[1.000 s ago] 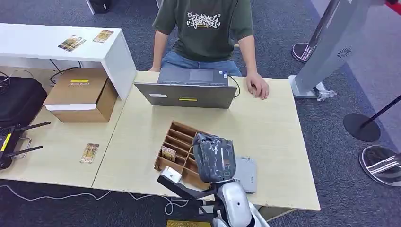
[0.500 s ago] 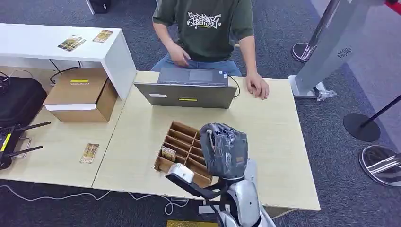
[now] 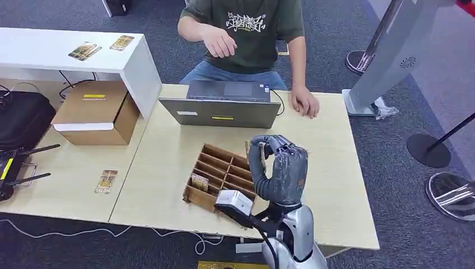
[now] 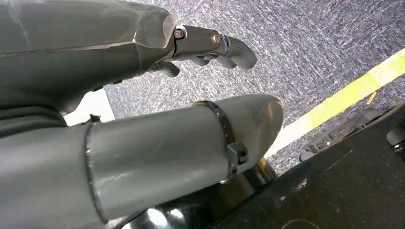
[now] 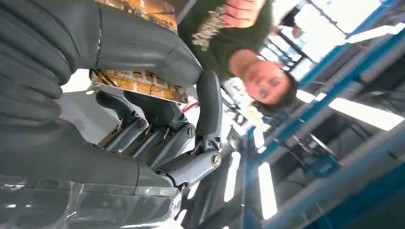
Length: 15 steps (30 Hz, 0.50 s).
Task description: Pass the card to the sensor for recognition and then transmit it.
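Note:
My right hand is raised over the table, just right of the wooden divided tray, palm turned toward the person. It pinches a gold-patterned card between thumb and fingers; in the head view the card shows as a thin edge beside the thumb. The person across the table holds one hand up at chest height and rests the other hand on the tabletop. My left hand hangs over the carpet with its fingers loosely apart and nothing in it.
An open laptop lies at the far edge of the table. Another card stands in the tray, and one more card lies on the left table. A cardboard box and a white shelf stand far left.
My right hand has risen and moved right and away from me, turning with the card. The person has lifted one hand from behind the laptop to chest height.

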### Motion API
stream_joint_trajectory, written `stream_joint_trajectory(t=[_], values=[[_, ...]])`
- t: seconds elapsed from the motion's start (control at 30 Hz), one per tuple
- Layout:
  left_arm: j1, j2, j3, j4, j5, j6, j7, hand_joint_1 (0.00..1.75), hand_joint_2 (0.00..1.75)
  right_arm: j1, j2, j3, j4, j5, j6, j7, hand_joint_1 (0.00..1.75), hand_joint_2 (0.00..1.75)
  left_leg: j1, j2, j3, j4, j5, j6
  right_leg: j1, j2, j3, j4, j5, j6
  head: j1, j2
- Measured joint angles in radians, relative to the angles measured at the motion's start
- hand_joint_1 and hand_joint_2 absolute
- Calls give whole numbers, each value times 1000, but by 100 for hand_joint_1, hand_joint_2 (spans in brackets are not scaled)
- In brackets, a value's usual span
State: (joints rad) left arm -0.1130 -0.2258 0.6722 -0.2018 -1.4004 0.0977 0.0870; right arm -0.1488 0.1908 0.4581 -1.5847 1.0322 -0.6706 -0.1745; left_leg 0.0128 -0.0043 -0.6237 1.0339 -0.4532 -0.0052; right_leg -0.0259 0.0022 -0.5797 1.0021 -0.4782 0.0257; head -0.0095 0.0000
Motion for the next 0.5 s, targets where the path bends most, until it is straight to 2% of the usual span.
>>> stream_joint_trajectory(t=[0.17, 0.23, 0.33, 0.5], values=[[0, 3, 0, 0, 0, 9, 0, 0, 0, 21, 56, -97, -14, -82, 0, -190, 175, 175, 0, 0, 0, 0, 0, 0, 0, 0, 0, 0, 0, 0, -1, 0], [0, 3, 0, 0, 0, 10, 2, 0, 0, 26, 64, -138, -14, -112, 0, -225, 175, 175, 0, 0, 0, 0, 0, 0, 0, -1, 0, 0, 0, 0, -1, 0], [0, 3, 0, 0, -5, 10, 3, 0, 0, 7, 73, -182, -13, -116, 0, -216, 175, 175, 0, 0, 0, 0, 0, 0, 0, 0, 0, 0, 0, 0, -1, 0], [-12, 3, -13, 0, -27, -5, 6, 0, 0, -125, 98, -223, 45, -71, 0, -121, 175, 175, 0, 0, 0, 0, 2, -1, 0, 0, 0, 0, 2, 0, -1, 0]])
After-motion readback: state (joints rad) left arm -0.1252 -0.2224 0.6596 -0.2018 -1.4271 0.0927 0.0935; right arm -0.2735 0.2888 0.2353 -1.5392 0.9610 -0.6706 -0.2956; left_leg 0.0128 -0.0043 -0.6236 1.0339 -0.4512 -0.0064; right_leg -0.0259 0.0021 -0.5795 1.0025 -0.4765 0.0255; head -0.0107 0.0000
